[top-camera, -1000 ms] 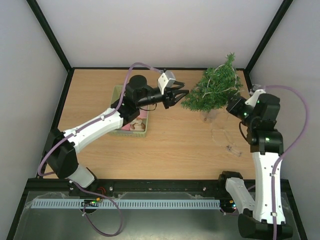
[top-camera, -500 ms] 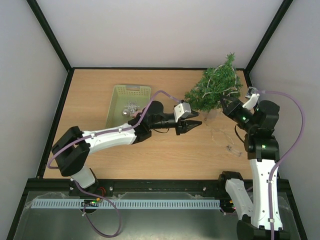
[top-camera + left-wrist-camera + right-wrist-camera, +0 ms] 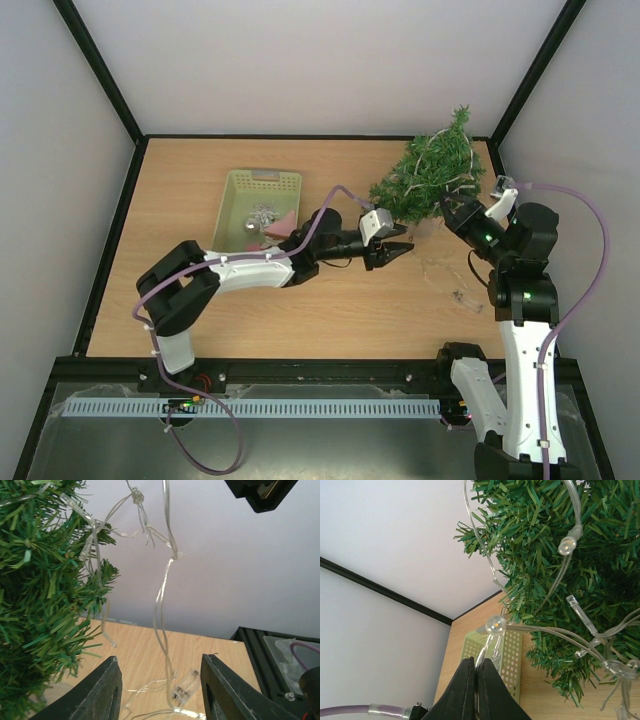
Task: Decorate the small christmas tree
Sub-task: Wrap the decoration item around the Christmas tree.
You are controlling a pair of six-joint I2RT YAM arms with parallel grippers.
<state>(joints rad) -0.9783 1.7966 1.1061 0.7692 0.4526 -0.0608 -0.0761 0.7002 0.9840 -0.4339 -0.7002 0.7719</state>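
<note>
From above I see the small christmas tree (image 3: pixel 428 175) at the far right of the counter (image 3: pixel 330 310), the pale green basket (image 3: pixel 226 205) well to its left. My left gripper (image 3: pixel 398 251) sits low by the tree's near-left branches, and the right gripper (image 3: pixel 450 211) is at its right side. On the left wrist camera the jaws stand released, with a strand of the clear light string (image 3: pixel 161 600) hanging between them. On the right wrist camera the jaws are clenched on that string just below a bulb (image 3: pixel 495 625).

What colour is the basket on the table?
Pale green; the basket shows best in the top external view.
</note>
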